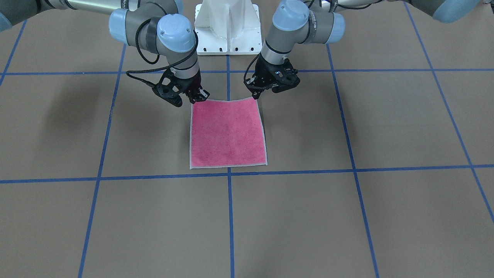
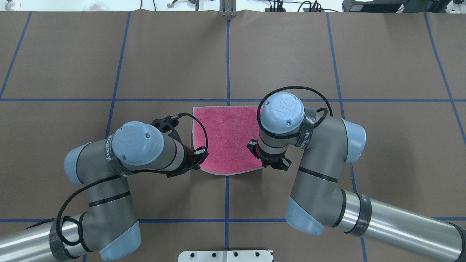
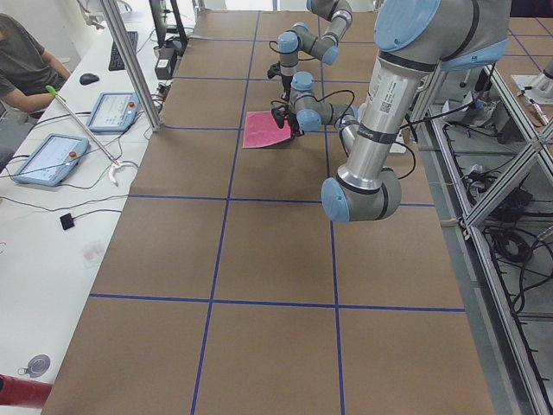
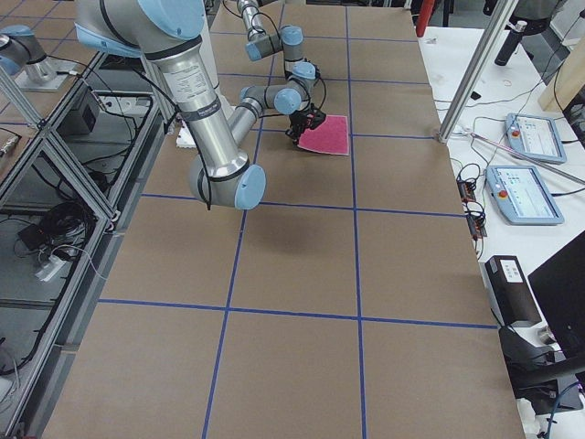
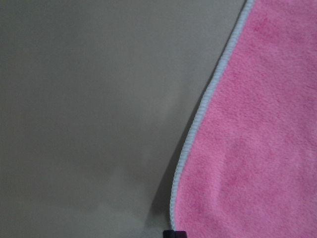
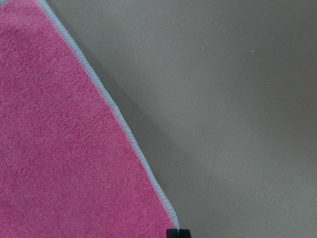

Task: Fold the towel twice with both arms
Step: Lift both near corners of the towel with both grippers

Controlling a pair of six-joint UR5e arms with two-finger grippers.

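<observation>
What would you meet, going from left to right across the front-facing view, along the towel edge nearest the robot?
The right gripper, pinching one corner → the towel, pink face up, its edge sagging between the two grips → the left gripper, pinching the other corner.

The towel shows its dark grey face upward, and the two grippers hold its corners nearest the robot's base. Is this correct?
No: the towel shows its pink face upward, clear in the exterior front-facing view. The left gripper and right gripper do hold its corners nearest the base.
</observation>
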